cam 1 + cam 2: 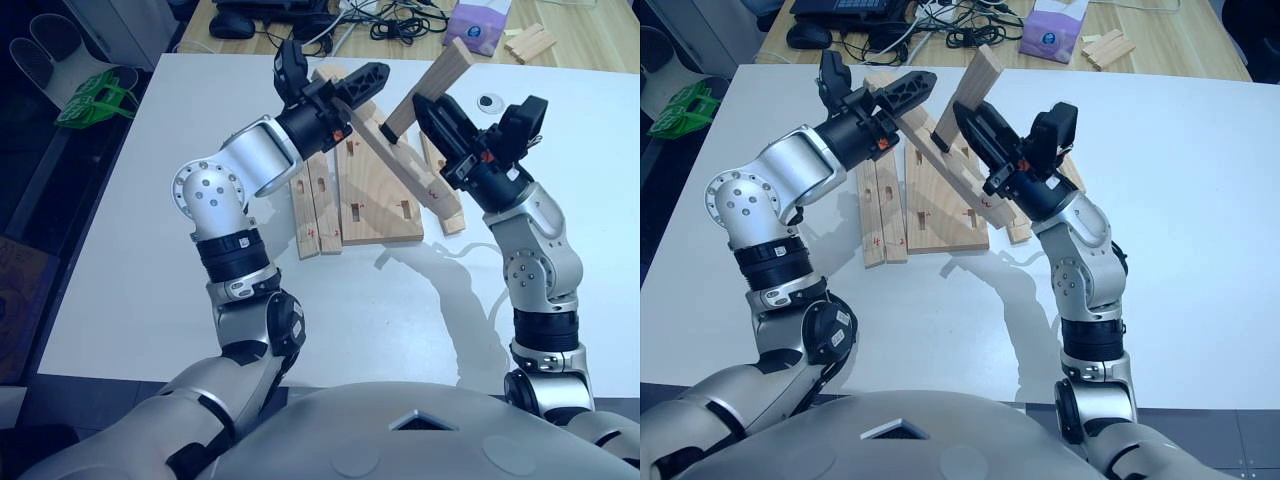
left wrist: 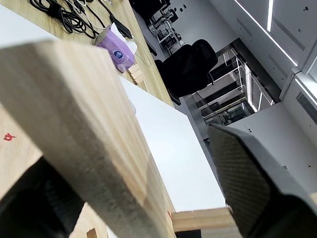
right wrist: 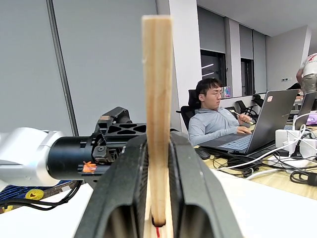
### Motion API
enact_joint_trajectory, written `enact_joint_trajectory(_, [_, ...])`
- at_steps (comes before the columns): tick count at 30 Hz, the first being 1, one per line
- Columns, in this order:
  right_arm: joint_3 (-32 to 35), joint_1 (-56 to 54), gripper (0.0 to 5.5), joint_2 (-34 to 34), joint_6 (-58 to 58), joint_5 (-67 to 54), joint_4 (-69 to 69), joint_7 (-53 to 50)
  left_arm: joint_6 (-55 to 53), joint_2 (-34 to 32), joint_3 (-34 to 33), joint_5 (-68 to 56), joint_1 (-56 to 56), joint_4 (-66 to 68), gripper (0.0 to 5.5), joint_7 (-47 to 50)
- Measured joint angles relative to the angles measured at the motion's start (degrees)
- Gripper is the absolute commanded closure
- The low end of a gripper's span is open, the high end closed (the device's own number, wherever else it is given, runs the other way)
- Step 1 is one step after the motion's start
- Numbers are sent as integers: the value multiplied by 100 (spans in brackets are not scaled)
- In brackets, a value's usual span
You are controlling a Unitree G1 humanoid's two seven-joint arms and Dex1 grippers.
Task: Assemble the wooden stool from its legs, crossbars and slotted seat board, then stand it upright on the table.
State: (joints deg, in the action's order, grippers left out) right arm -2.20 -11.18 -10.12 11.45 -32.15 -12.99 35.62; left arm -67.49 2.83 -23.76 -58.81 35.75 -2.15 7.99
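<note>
Near the desk's [image 1: 200, 250] far edge, the right gripper [image 3: 157, 142] clamps a tilted bar [image 1: 437, 80]. The left gripper [image 1: 335, 62] gapes wide around a slanted leg [image 1: 405, 170] over the seat board [image 1: 375, 218].

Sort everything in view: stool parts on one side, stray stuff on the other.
For the job:
plank, clamped in right gripper
tilted bar, at the open left gripper
seat board
loose slats

Lying about:
tissue box
mouse
cables
green thing
</note>
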Motion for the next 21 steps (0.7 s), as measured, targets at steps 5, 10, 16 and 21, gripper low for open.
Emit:
enact_joint_trajectory(5, [-38, 3, 510, 7, -84, 109, -5, 6, 191, 172, -225, -277, 25, -1, 276, 396])
enact_joint_trajectory(10, [-92, 10, 510, 28, -321, 226, 33, 41, 323, 222, -329, -611, 99, -79, 346, 750])
enact_joint_trajectory(16, [-113, 6, 510, 80, -590, 323, 119, 41, 424, 291, -304, -840, 60, -124, 436, 1091])
enact_joint_trajectory(21, [-150, -18, 510, 101, -807, 436, 163, 9, 542, 318, -220, -1002, 22, -164, 443, 1264])
